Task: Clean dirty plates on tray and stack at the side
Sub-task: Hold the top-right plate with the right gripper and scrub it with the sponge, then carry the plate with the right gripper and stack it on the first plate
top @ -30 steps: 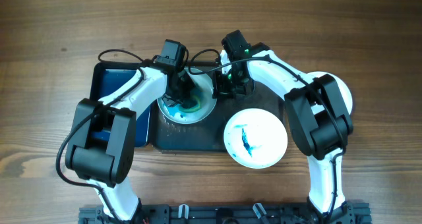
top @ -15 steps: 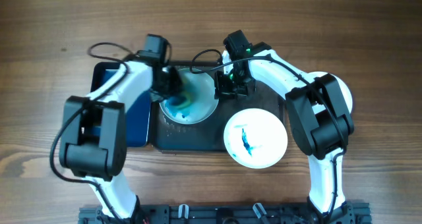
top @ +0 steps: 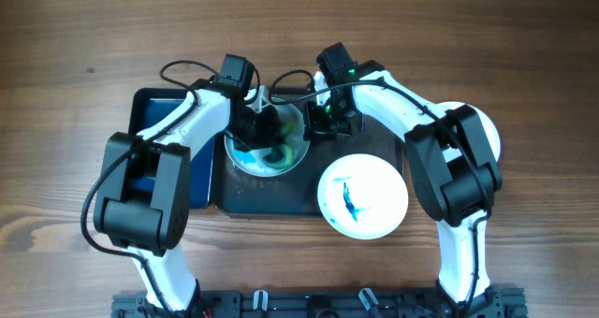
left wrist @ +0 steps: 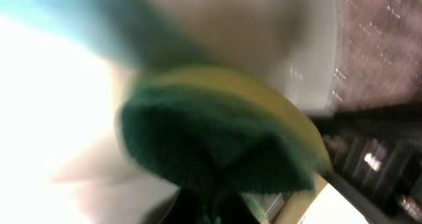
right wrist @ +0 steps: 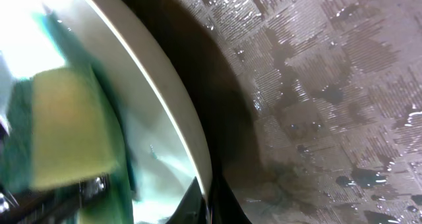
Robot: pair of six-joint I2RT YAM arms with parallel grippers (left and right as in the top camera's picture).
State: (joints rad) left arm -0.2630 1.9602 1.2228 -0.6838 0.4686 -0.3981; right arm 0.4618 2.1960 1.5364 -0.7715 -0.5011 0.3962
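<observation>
While the left end effector (top: 265,131) presses its gripped green-yellow sponge (left wrist: 217,145) onto the smeared plate (top: 243,156) in the tray (top: 271,198), the right end effector (top: 311,126) pinches its rim

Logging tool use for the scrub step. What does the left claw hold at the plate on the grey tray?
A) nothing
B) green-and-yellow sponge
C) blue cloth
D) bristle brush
B: the left wrist view shows a green-and-yellow sponge in the left claw, against the white face of the plate.
</observation>
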